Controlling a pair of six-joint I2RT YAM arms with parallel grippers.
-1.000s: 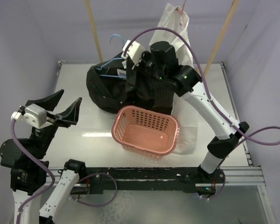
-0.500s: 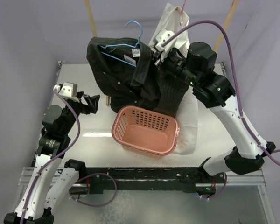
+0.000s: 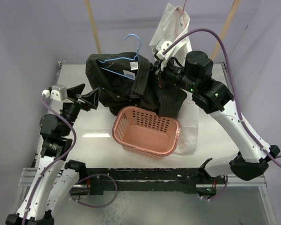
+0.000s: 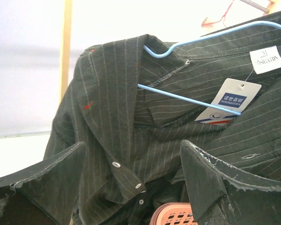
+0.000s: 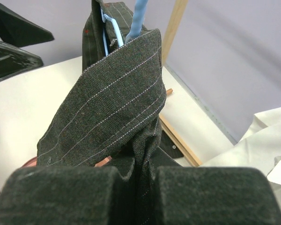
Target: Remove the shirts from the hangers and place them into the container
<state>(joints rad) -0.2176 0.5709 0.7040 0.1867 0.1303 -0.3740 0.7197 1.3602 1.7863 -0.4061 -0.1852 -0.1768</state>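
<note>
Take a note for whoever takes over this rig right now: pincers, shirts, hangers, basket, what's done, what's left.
Right pincer shut on the black shirt, lifted behind the basket.
Left pincer open, empty, at that shirt's left side.
Black shirt on the light blue hanger; white shirt on the pink hanger at the back.
Done: nothing in the basket.
Left: unhang and load both shirts.

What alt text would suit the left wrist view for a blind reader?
A black pinstriped shirt on a light blue hanger fills the view, paper tags at its collar. The open left gripper frames it; the pink basket shows below.
</note>
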